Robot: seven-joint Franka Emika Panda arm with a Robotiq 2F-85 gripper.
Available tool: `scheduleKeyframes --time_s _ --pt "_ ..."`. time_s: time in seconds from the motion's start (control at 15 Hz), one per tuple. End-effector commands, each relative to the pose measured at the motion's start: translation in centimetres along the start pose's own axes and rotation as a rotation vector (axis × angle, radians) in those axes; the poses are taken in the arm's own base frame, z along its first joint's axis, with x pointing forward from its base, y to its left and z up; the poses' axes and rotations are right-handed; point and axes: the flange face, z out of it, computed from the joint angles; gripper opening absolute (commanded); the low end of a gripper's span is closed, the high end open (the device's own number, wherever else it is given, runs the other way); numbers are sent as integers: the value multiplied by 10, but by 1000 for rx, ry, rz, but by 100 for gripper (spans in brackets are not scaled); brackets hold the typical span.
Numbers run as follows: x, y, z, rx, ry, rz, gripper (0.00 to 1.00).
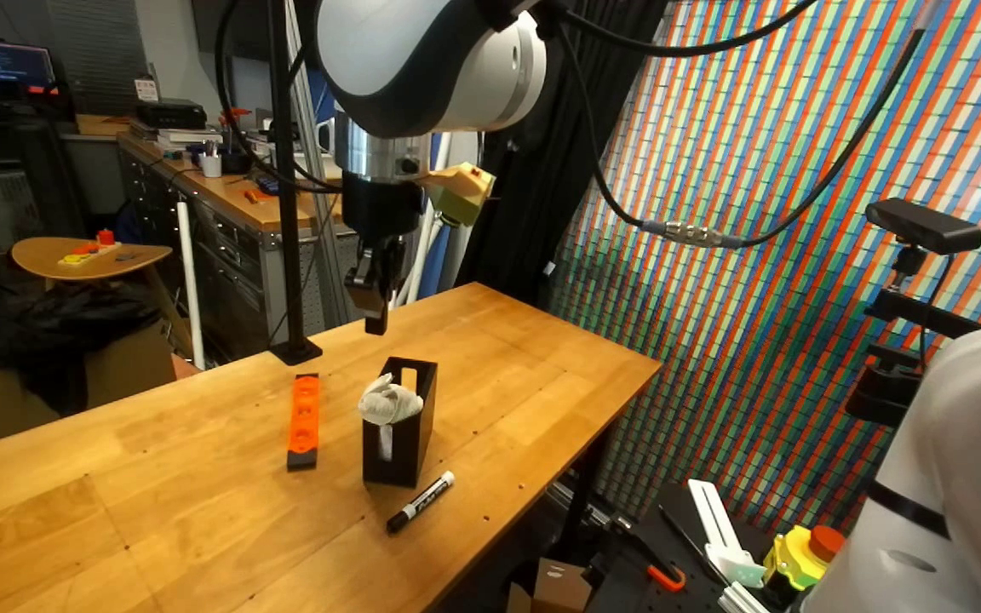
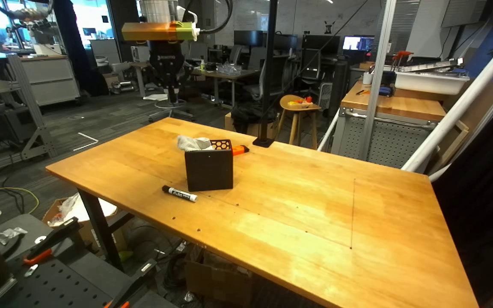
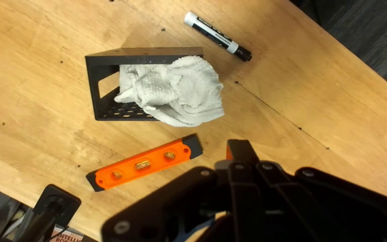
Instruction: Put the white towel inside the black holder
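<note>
The black holder [image 1: 410, 455] stands upright on the wooden table in both exterior views. Bunched into its top is the white towel [image 3: 193, 89], partly down inside and partly bulging above the rim. In the wrist view the towel spills past the holder's right end, while the left part of the opening [image 3: 108, 101] shows bare. How deep the cloth reaches is hidden by the holder's walls [image 2: 209, 171]. Well above the table, apart from towel and holder, hangs my gripper [image 1: 377, 322]. Its fingertips [image 3: 242, 145] are together with nothing visible between them.
An orange level [image 3: 143, 164] lies beside the holder, and a black-and-white marker [image 3: 217, 36] lies on the opposite side. A black post [image 2: 263, 141] rises from the table's edge. Table top [image 2: 315, 214] extends away from the holder.
</note>
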Motion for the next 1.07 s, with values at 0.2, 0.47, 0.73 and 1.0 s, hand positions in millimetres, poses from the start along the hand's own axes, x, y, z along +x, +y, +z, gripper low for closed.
scheduleKeyframes --time_s 0.2,0.47,0.73,1.0 --pt "0 -22 15 29 -24 16 0" --pt "0 -18 32 47 -41 8 0" --pt "4 -15 54 74 -58 1 0" --pt "7 -13 78 108 -70 -8 0"
